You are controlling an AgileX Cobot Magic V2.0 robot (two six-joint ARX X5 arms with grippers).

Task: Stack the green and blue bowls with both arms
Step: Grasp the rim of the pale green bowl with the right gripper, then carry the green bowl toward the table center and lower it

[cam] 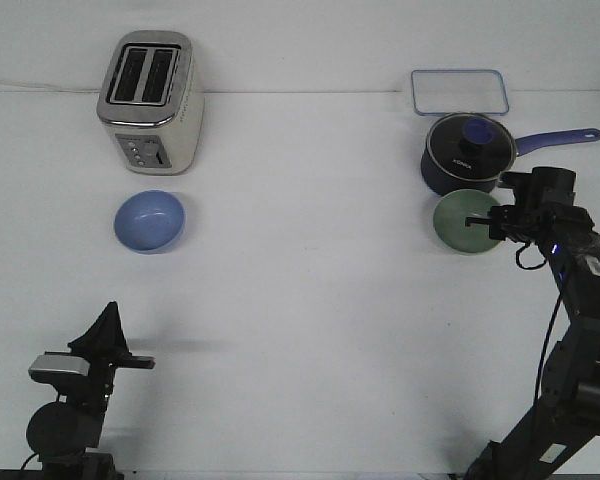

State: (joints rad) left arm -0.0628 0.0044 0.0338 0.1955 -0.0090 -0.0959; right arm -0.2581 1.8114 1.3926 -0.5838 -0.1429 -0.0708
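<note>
Pale mint green, the green bowl [465, 222] sits upright on the right half of the counter [310, 330], just in front of a dark navy saucepan [463, 155]; its opening faces up, and being round it has no long axis to speak of. The right arm [570, 300] reaches up from the near right corner, and the right gripper [492, 222] sits at the bowl's right rim — one of its fingers lies over the rim into the bowl, though whether they pinch the wall cannot be told from this view. The blue bowl [150, 221], light periwinkle and likewise upright, rests on the left half, well apart from the green one and just in front of a toaster [150, 100]. The left arm [75, 390] is folded low at the near left corner, well clear of the blue bowl; the left gripper [108, 325] points upward, its fingers drawn together to a point.

The counter is plain matte white and meets a white wall along its far edge. The saucepan carries a glass lid with a blue knob and a small white brand mark too small to read; its blue handle points right. Behind it lies a clear rectangular container lid [459, 92] with a blue rim. The toaster is silver and cream — two slots on top, controls on its near face.
</note>
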